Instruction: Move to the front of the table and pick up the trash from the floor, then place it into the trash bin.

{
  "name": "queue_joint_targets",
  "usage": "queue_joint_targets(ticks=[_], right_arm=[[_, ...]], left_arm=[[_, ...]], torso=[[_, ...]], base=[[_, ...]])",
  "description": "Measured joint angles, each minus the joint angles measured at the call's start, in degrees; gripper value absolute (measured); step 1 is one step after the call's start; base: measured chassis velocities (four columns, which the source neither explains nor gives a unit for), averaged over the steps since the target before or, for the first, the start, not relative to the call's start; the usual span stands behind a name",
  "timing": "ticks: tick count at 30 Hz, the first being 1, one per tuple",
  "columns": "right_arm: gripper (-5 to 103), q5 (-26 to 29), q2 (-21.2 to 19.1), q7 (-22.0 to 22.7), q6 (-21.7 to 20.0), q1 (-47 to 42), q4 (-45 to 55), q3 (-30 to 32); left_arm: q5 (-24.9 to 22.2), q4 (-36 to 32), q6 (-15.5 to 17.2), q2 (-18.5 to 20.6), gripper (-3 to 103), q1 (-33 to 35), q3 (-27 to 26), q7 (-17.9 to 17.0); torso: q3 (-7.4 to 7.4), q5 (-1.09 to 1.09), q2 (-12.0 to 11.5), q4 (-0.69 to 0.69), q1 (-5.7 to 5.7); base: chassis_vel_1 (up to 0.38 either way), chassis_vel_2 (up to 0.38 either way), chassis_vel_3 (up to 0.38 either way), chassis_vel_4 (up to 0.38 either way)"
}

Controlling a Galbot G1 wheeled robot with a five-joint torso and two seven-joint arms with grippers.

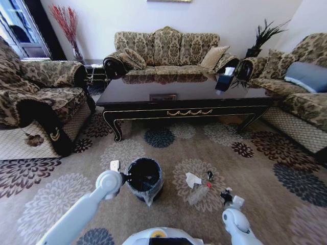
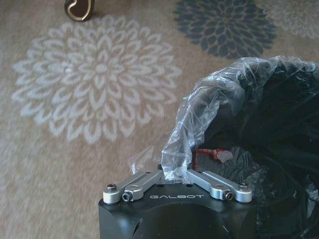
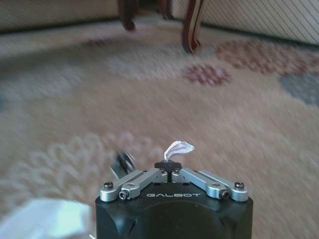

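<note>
R gripper (image 3: 170, 168) was low near the carpet by the robot's base, jaws clenched on a small white paper scrap (image 3: 178, 148) that stuck up from the tips; prob. pinched at one end so it could be carried w/o crumpling loose. In the head view it sat just right of the remaining trash (image 1: 198, 187): a white crumpled piece, a clear plastic bottle with a red cap and a dark bit, all on the floor on a pale flower print.

L gripper (image 2: 174, 172) was at the rim of the trash bin (image 1: 144, 178), jaws closed on a fold of the clear-ish bag liner (image 2: 199, 114). Seemingly gripped there to steady the bin or keep its mouth open for the drop. Something red-and-white lay inside already.

Bin stood just left of the litter, so the carry would be short.

Farther off, the worktop (image 1: 153, 92), dark and glossy, spanned the view, sofas beyond and to both sides.
</note>
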Motion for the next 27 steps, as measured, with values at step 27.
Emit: queue_joint_targets(ticks=[27], right_arm=[[0,-8.9,-0.5,-8.2,2.7,-16.5,33.1,-0.6]], left_arm=[[-3.8,17.4,0.0,-17.8,0,-27.9,25.1,-0.9]], torso=[[-0.01,0.02,0.0,0.00,0.00]], base=[[0.000,0.000,0.000,0.000]])
